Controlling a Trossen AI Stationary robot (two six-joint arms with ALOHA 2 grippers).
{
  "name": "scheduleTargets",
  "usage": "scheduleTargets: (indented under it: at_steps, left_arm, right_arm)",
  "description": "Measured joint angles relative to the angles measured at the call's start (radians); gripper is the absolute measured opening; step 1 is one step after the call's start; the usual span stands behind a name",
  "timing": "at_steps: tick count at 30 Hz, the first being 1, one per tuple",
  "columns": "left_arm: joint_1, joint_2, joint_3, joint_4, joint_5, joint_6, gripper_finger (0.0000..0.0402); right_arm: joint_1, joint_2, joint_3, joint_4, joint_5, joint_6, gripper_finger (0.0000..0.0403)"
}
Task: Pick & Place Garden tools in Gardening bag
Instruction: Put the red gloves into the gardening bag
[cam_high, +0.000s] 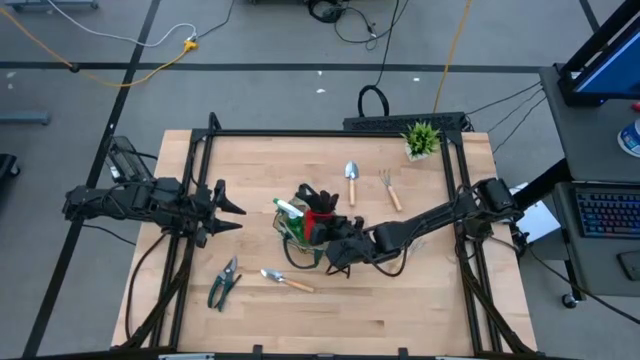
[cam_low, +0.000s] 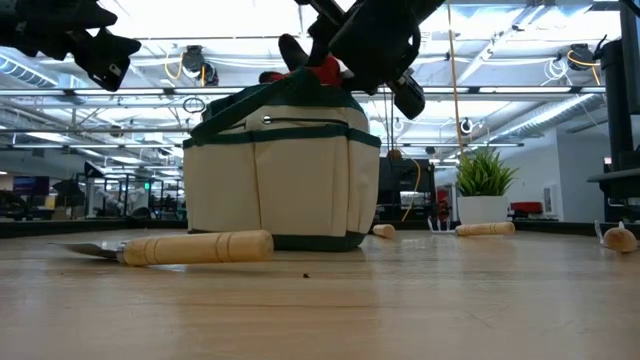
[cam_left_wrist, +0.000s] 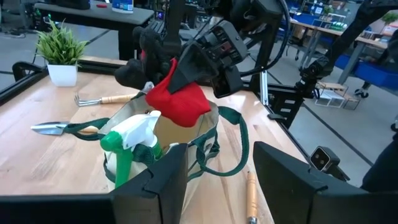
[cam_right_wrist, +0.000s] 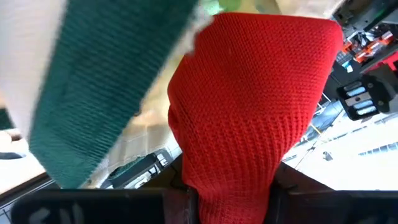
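The khaki gardening bag (cam_high: 300, 232) with green trim stands upright near the table's middle. A green spray bottle (cam_left_wrist: 127, 142) sticks out of it. My right gripper (cam_high: 336, 246) is at the bag's right side, over its open top, shut on the red-and-black glove (cam_left_wrist: 180, 102). My left gripper (cam_high: 236, 210) waits open, left of the bag and raised off the table. One trowel (cam_high: 286, 281) and the green-handled pruners (cam_high: 223, 284) lie on the near side. A second trowel (cam_high: 351, 181) and the hand fork (cam_high: 389, 189) lie on the far side. My right gripper pinches the glove's red knit part (cam_right_wrist: 227, 168) between its two fingers. The fingers slant down from the table's right toward the bag. The red part sits at the bag's open mouth (cam_left_wrist: 186, 124), and the glove's black fingers (cam_left_wrist: 144, 53) stick up beyond the gripper.
A small potted plant (cam_high: 421, 139) stands at the far right corner. One of the bag's dark looped handles (cam_left_wrist: 233, 146) hangs loose over its near side. Black frame rails (cam_high: 330, 133) run along the table's edges. Bare wood lies at the near right.
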Motion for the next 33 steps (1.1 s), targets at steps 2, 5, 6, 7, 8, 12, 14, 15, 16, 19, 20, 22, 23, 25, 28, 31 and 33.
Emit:
scheduleTargets:
  at_steps: [2,5,6,7,8,12,14,15,16,19,20,22,23,25,28,31,33]
  left_arm:
    - [0.000,0.000,0.000,0.000,0.000,0.000,0.0186]
    - [0.000,0.000,0.000,0.000,0.000,0.002,0.0186]
    - [0.000,0.000,0.000,0.000,0.000,0.002,0.0186]
    - [0.000,0.000,0.000,0.000,0.000,0.002,0.0186]
    - [0.000,0.000,0.000,0.000,0.000,0.002,0.0186]
    - [0.000,0.000,0.000,0.000,0.001,0.002,0.0186]
    - [0.000,0.000,0.000,0.000,0.001,0.002,0.0186]
    - [0.000,0.000,0.000,0.000,0.001,0.002,0.0186]
    - [0.000,0.000,0.000,0.000,0.001,0.002,0.0186]
    - [0.000,0.000,0.000,0.000,0.001,0.002,0.0186]
    - [0.000,0.000,0.000,0.000,0.001,0.002,0.0186]
    - [0.000,0.000,0.000,0.000,0.001,0.002,0.0186]
    - [0.000,0.000,0.000,0.000,0.001,0.001,0.0186]
    - [0.000,0.000,0.000,0.000,0.001,0.001,0.0186]
    - [0.000,0.000,0.000,0.000,0.001,0.001,0.0186]
    - [0.000,0.000,0.000,0.000,0.001,0.001,0.0186]
    - [0.000,0.000,0.000,0.000,0.001,0.001,0.0186]
  right_arm:
    - [0.000,0.000,0.000,-0.013,0.000,0.000,0.0084]
    - [0.000,0.000,0.000,-0.024,0.000,0.000,0.0084]
    - [0.000,0.000,0.000,-0.030,0.000,0.000,0.0084]
    - [0.000,0.000,0.000,-0.036,-0.001,0.000,0.0084]
    - [0.000,0.000,0.000,-0.040,-0.002,0.000,0.0084]
    - [0.000,0.000,0.000,-0.043,-0.003,0.001,0.0087]
    - [0.000,0.000,0.000,-0.043,-0.004,0.012,0.0094]
    - [0.000,0.000,0.000,-0.043,-0.004,0.018,0.0097]
    - [0.000,0.000,0.000,-0.043,-0.004,0.022,0.0102]
    - [0.000,0.000,0.000,-0.043,-0.006,0.023,0.0113]
    - [0.000,0.000,0.000,-0.043,-0.006,0.023,0.0116]
    - [0.000,0.000,0.000,-0.043,-0.007,0.025,0.0119]
    - [0.000,0.000,0.000,-0.043,-0.007,0.025,0.0120]
    - [0.000,0.000,0.000,-0.043,-0.008,0.026,0.0119]
    - [0.000,0.000,0.000,-0.043,-0.011,0.027,0.0119]
    - [0.000,0.000,0.000,-0.043,-0.035,0.044,0.0123]
    - [0.000,0.000,0.000,-0.042,-0.035,0.052,0.0128]
